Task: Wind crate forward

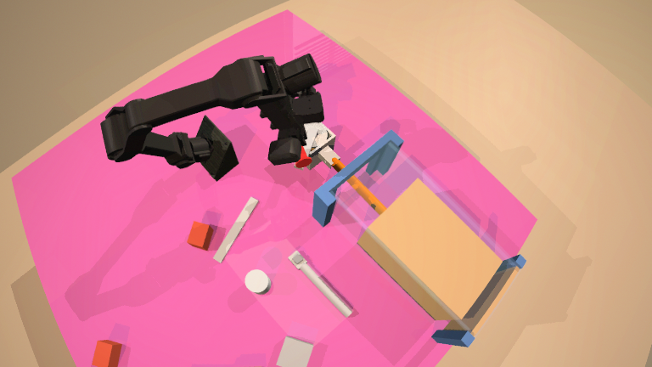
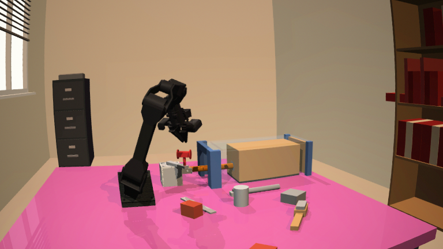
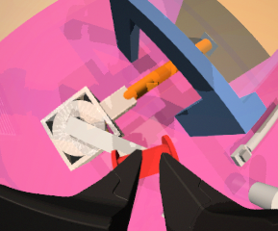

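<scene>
The white winch (image 1: pixel 319 143) (image 2: pixel 169 174) (image 3: pixel 75 131) stands on the pink bench. The crank handle is seated in its top, and the handle's red grip (image 1: pixel 302 160) (image 2: pixel 184 153) (image 3: pixel 153 162) sticks up. An orange strap (image 1: pixel 357 185) (image 2: pixel 203 168) (image 3: pixel 154 80) runs from the winch through the blue steel frame (image 1: pixel 324 204) (image 2: pixel 213 168) (image 3: pixel 177 45) to the tan crate (image 1: pixel 432 242) (image 2: pixel 264 158) (image 3: pixel 235 13). The crate sits flat, its front a short way behind the frame. My gripper (image 2: pixel 181 136) (image 3: pixel 150 157) hangs above the red grip, clear of it, with its fingers shut on nothing.
A red block (image 1: pixel 200 234) (image 2: pixel 191 208), a grey flat bar (image 1: pixel 235 235), a white cylinder (image 1: pixel 257 280) (image 2: pixel 240 195), a grey rod (image 1: pixel 319 284) (image 2: pixel 264 187), a grey block (image 1: pixel 294 351) (image 2: pixel 293 196) and a wooden-handled tool (image 2: pixel 297 217) lie in front of the cubby. Another red block (image 1: pixel 106 352) lies near the bench edge.
</scene>
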You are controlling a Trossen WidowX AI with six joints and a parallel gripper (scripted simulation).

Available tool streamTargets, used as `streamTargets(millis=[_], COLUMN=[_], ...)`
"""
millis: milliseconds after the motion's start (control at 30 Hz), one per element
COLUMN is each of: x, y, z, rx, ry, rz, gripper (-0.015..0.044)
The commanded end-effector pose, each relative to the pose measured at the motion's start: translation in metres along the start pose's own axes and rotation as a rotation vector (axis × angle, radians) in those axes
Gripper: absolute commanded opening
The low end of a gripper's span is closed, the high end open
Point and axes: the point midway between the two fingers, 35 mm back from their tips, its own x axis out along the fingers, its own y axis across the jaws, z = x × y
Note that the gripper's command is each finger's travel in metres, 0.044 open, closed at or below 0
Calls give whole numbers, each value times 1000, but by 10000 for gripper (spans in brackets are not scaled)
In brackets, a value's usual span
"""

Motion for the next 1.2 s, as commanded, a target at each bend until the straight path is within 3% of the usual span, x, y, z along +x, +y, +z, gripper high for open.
streamTargets(millis=[0, 200, 433, 733, 1167], x=[0, 0, 0, -1, -2], y=[1, 1, 1, 0, -2], z=[0, 0, 0, 0, -2], rx=[4, 4, 4, 23, 29], ry=[1, 1, 17, 322, 390], rz=[4, 4, 6, 16, 13], gripper=[36, 0, 0, 0, 0])
